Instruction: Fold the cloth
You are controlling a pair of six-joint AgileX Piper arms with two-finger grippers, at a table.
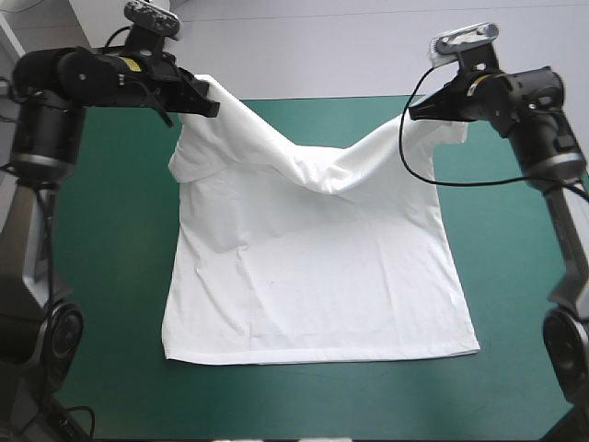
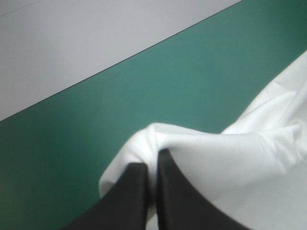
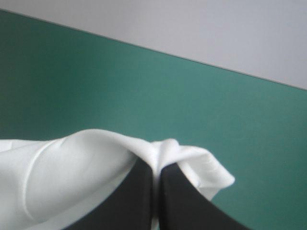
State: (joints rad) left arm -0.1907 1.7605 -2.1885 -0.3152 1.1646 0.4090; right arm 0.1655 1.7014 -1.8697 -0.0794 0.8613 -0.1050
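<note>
Jaws on both sides clamp the raised far corners of the T-shirt [image 1: 313, 276].

No legible text, labels or nos. anywhere.

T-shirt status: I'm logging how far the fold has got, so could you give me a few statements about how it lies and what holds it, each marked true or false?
1. The left gripper is shut on the T-shirt. True.
2. The right gripper is open and clear of the T-shirt. False: it is shut on the T-shirt's other far corner.
3. The T-shirt's near hem lies flat on the teal-green cover. True.
4. The T-shirt is a folded bundle. False: it is spread out, with its far end lifted and sagging between the two grippers.
</note>
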